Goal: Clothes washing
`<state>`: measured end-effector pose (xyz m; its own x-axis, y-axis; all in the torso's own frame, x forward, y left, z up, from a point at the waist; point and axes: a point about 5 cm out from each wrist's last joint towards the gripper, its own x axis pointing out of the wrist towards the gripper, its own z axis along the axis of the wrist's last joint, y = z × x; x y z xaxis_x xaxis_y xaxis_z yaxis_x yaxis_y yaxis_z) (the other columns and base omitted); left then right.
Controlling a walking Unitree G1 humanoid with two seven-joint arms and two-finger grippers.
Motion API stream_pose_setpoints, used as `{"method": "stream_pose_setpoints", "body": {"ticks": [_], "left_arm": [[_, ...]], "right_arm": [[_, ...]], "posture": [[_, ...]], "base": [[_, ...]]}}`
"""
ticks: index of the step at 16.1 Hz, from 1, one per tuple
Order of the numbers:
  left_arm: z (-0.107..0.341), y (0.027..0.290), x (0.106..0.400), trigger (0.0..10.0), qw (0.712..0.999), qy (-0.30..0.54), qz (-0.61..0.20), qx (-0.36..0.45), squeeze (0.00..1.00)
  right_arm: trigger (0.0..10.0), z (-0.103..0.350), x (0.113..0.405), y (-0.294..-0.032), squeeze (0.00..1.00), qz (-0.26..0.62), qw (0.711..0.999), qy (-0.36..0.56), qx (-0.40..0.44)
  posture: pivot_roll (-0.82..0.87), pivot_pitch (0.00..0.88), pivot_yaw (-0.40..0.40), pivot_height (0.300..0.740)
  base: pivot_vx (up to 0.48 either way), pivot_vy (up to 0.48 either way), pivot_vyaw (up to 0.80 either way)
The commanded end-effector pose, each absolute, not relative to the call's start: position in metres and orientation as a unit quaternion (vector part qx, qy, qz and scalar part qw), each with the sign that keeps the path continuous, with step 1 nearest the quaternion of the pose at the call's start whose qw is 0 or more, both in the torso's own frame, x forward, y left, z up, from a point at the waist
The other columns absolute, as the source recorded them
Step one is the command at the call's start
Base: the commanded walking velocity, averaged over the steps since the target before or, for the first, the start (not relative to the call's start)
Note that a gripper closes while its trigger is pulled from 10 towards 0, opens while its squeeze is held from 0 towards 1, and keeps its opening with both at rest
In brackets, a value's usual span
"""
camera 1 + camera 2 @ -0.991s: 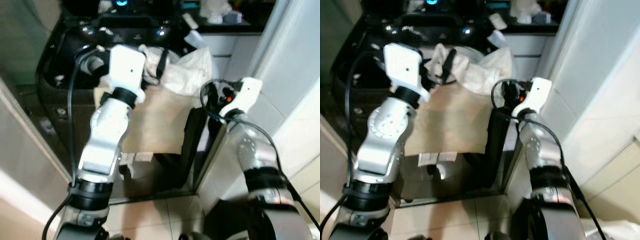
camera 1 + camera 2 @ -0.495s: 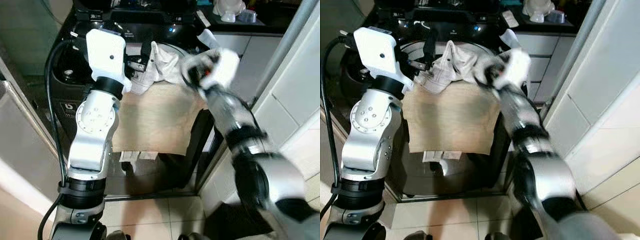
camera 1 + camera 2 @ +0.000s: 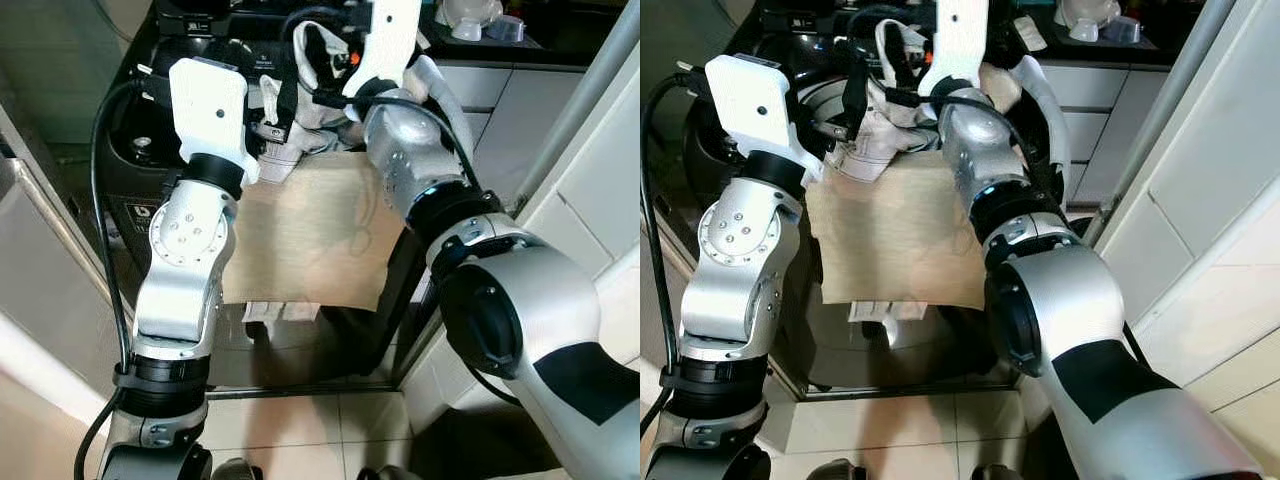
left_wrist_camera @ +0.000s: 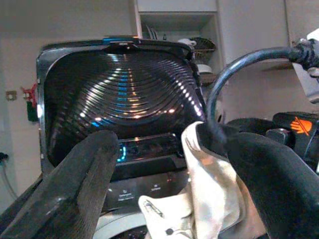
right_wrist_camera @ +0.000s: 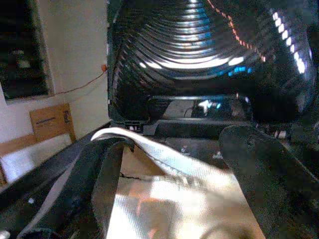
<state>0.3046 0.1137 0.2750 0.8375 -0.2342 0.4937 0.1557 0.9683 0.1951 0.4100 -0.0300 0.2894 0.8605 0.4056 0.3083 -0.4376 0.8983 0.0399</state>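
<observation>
Reaching over one black washing machine [image 3: 150, 150], two grippers work one cream garment [image 3: 300, 140]; the left gripper [image 4: 164, 169] has its two fingers spread wide, cloth lying against one finger [image 4: 259, 174]; the right gripper [image 5: 174, 169] is likewise agape, fabric between its fingers; a tan cloth [image 3: 310, 235] hangs at six o'clock from the drum; one raised lid [image 4: 119, 94] stands at twelve.

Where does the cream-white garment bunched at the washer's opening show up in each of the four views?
Left eye view: cream-white bunched garment upper centre, above the hanging tan cloth.
Right eye view: upper centre-left.
Left wrist view: lower centre-right.
Right wrist view: lower centre.
Shared landmark: the washer's raised dark ribbed lid.
</observation>
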Motion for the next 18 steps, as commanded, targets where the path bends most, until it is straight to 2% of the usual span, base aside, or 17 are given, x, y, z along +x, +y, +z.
{"method": "stream_pose_setpoints", "body": {"ticks": [1, 2, 3, 4, 5, 7, 8, 10, 12, 14, 15, 17, 18], "left_arm": [[0.274, 0.110, 0.305, 10.0, 0.956, -0.260, -0.109, 0.078, 0.00], [0.272, 0.109, 0.306, 10.0, 0.957, -0.256, -0.112, 0.078, 0.00], [0.270, 0.108, 0.307, 10.0, 0.957, -0.251, -0.118, 0.079, 0.00], [0.270, 0.107, 0.307, 10.0, 0.957, -0.250, -0.121, 0.079, 0.00], [0.270, 0.106, 0.308, 10.0, 0.957, -0.248, -0.125, 0.077, 0.00], [0.271, 0.101, 0.311, 10.0, 0.956, -0.249, -0.137, 0.076, 0.00], [0.271, 0.100, 0.311, 10.0, 0.956, -0.249, -0.138, 0.076, 0.00], [0.270, 0.101, 0.311, 10.0, 0.956, -0.247, -0.137, 0.075, 0.00], [0.269, 0.101, 0.311, 10.0, 0.957, -0.247, -0.136, 0.073, 0.00], [0.269, 0.101, 0.311, 10.0, 0.957, -0.247, -0.135, 0.076, 0.00], [0.269, 0.101, 0.310, 10.0, 0.957, -0.247, -0.132, 0.077, 0.00], [0.264, 0.105, 0.310, 10.0, 0.960, -0.237, -0.119, 0.089, 0.00], [0.259, 0.106, 0.311, 10.0, 0.962, -0.226, -0.110, 0.106, 0.00]], "right_arm": [[10.0, 0.287, 0.409, -0.036, 0.00, 0.219, 0.960, -0.172, 0.011], [10.0, 0.275, 0.412, -0.051, 0.00, 0.194, 0.968, -0.158, 0.019], [10.0, 0.257, 0.417, -0.065, 0.00, 0.167, 0.979, -0.099, 0.070], [10.0, 0.251, 0.418, -0.070, 0.00, 0.158, 0.979, -0.081, 0.101], [10.0, 0.246, 0.419, -0.075, 1.00, 0.139, 0.981, -0.067, 0.115], [10.0, 0.239, 0.420, -0.078, 1.00, 0.130, 0.982, -0.035, 0.130], [10.0, 0.237, 0.424, -0.087, 1.00, 0.095, 0.932, 0.032, 0.349], [10.0, 0.260, 0.428, -0.093, 1.00, 0.080, 0.896, 0.025, 0.436], [10.0, 0.284, 0.430, -0.095, 1.00, 0.073, 0.895, 0.006, 0.440], [10.0, 0.315, 0.430, -0.094, 1.00, 0.089, 0.925, -0.042, 0.367], [10.0, 0.323, 0.429, -0.094, 1.00, 0.092, 0.949, -0.068, 0.293], [10.0, 0.343, 0.425, -0.094, 0.00, 0.089, 0.973, -0.162, 0.139], [10.0, 0.343, 0.422, -0.091, 0.00, 0.090, 0.973, -0.196, 0.087]], "posture": [[0.05, 0.000, -0.047, 0.740], [0.04, 0.000, -0.043, 0.740], [0.03, 0.000, -0.036, 0.740], [0.02, 0.000, -0.029, 0.740], [0.01, 0.000, -0.018, 0.740], [0.00, 0.000, -0.010, 0.740], [0.01, 0.000, -0.015, 0.740], [0.02, 0.000, -0.020, 0.740], [0.02, 0.000, -0.025, 0.740], [0.03, 0.000, -0.036, 0.740], [0.04, 0.000, -0.046, 0.740], [0.05, 0.000, -0.061, 0.740], [0.05, 0.000, -0.064, 0.740]], "base": [[0.000, 0.000, 0.00], [0.000, 0.000, 0.00], [0.000, 0.000, 0.00], [0.000, 0.000, 0.00], [0.000, 0.000, 0.00], [0.000, 0.000, 0.00], [0.000, 0.000, 0.00], [0.000, 0.000, 0.00], [0.000, 0.000, 0.00], [0.000, 0.000, 0.00], [0.000, 0.000, 0.00], [0.000, 0.000, 0.00], [0.000, 0.000, 0.00]]}}
